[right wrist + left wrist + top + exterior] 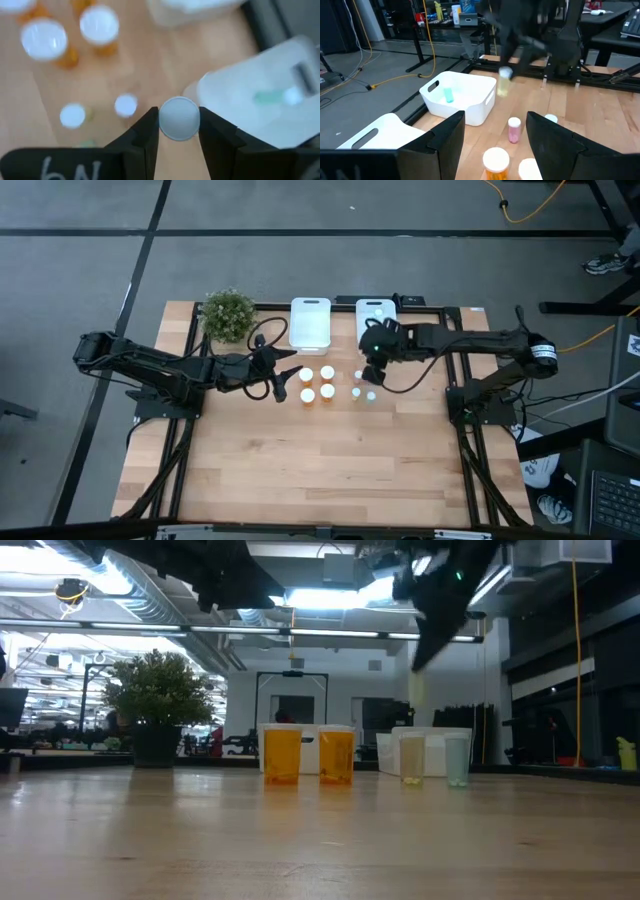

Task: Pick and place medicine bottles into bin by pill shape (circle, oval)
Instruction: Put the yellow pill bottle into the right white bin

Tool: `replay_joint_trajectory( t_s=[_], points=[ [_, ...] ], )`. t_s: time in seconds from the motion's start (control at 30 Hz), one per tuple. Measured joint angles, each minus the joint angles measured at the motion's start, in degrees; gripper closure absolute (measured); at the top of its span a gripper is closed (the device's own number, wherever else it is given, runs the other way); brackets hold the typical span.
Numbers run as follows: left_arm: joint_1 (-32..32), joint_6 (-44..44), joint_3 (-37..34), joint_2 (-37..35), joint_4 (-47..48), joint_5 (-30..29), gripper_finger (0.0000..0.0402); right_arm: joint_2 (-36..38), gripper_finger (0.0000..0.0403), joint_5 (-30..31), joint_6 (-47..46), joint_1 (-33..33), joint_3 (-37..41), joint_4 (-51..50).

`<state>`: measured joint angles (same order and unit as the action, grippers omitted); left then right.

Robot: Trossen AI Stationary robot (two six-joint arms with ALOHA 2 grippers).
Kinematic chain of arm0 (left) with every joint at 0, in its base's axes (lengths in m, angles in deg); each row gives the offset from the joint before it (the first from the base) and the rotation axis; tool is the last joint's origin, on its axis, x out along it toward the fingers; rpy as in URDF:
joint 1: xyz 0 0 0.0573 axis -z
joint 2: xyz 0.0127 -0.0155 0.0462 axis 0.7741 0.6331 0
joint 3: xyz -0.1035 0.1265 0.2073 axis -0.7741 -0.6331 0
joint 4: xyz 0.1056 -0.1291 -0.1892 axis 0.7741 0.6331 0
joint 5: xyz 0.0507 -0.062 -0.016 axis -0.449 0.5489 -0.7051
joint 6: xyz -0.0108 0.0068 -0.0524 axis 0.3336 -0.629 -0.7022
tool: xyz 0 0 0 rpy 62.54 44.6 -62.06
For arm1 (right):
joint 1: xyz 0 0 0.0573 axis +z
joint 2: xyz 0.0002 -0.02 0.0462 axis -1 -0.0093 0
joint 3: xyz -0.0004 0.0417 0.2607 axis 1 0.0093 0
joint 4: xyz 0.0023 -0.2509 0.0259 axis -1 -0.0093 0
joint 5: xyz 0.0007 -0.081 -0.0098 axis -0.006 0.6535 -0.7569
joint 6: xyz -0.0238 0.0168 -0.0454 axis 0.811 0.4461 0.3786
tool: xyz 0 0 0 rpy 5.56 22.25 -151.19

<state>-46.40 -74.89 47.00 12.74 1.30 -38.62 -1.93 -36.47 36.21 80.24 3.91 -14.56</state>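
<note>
Four orange bottles with white caps (317, 384) stand upright on the table between my grippers; two show in the low view (281, 755). Three small pale bottles (363, 390) stand to their right, one with a pink body (514, 129). My right gripper (179, 120) is shut on a small pale bottle with a whitish cap (504, 82), above the table just in front of the right white bin (376, 318). A green bottle (272, 97) lies in that bin. My left gripper (285, 377) is open and empty, left of the orange bottles. My right gripper pinches the small bottle at its round cap (179, 118) between its two fingers, one on each side. The fingers come from above, pointing down. The bottle's body (415, 690) hangs below them, about upright and lifted clear of the table.
A second white bin (310, 323) stands left of the right one at the table's far edge. A potted plant (228, 315) stands at the far left. Bare wooden table (320, 470) lies toward the near edge.
</note>
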Motion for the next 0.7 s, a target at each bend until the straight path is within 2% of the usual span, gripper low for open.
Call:
replay_joint_trajectory(
  t_s=[0.13,0.3,0.37,0.53,0.7],
  points=[
    [0.00,0.00,0.00,0.00,0.00,0.00,0.0198,0.02,0.0282,2.76,3.00,-1.48,-5.30,0.41],
    [-0.02,0.00,0.00,0.00,0.00,-0.02,0.0198,0.02,0.0282,2.75,4.91,-7.78,-5.38,4.70],
    [0.00,0.00,0.00,0.02,0.00,0.00,0.0198,0.00,0.0282,0.93,4.78,-11.48,-3.66,6.45],
    [-0.01,0.00,0.00,0.00,0.00,0.00,0.0198,-0.98,0.0281,-7.94,4.74,-20.46,3.15,14.81],
    [-0.02,0.00,0.00,0.01,0.00,-0.01,0.0198,-3.61,0.0281,-10.06,4.78,-26.69,10.85,22.50]
  ],
)
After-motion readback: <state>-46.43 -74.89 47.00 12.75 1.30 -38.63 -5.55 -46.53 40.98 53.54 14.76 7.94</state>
